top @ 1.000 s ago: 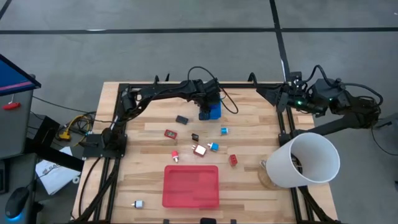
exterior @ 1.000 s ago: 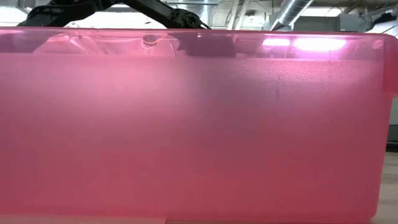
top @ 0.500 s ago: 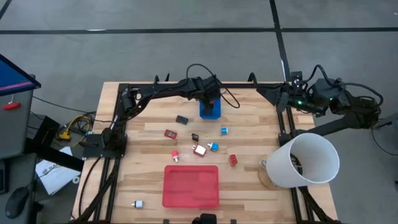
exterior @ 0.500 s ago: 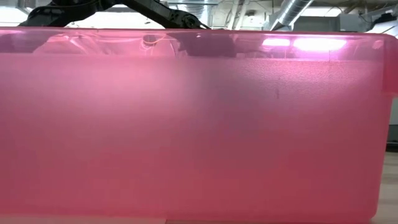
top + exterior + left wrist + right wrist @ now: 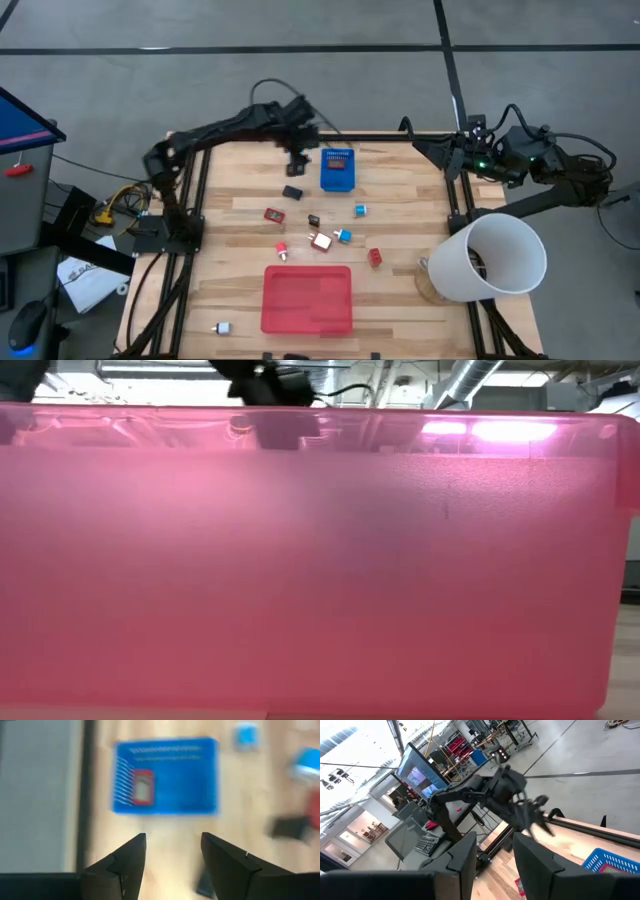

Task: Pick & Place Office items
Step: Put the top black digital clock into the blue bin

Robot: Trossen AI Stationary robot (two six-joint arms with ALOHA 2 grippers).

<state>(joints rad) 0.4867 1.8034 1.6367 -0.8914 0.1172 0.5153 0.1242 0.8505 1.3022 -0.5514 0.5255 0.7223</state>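
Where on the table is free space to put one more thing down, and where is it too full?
Bare wood lies between the red tray and the table's right rail, and left of the black piece. The middle is crowded with office items, from the blue bin to the tray.

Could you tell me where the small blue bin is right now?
In the high view, the blue bin sits at the table's far edge, near centre, just right of the left gripper.

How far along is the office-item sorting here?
Done: one red piece lies in the blue bin. In hand: nothing; the left claw hangs open beside it. Left: about nine pieces, like the black piece, on the table; red tray holds none. Right claw waits aside.
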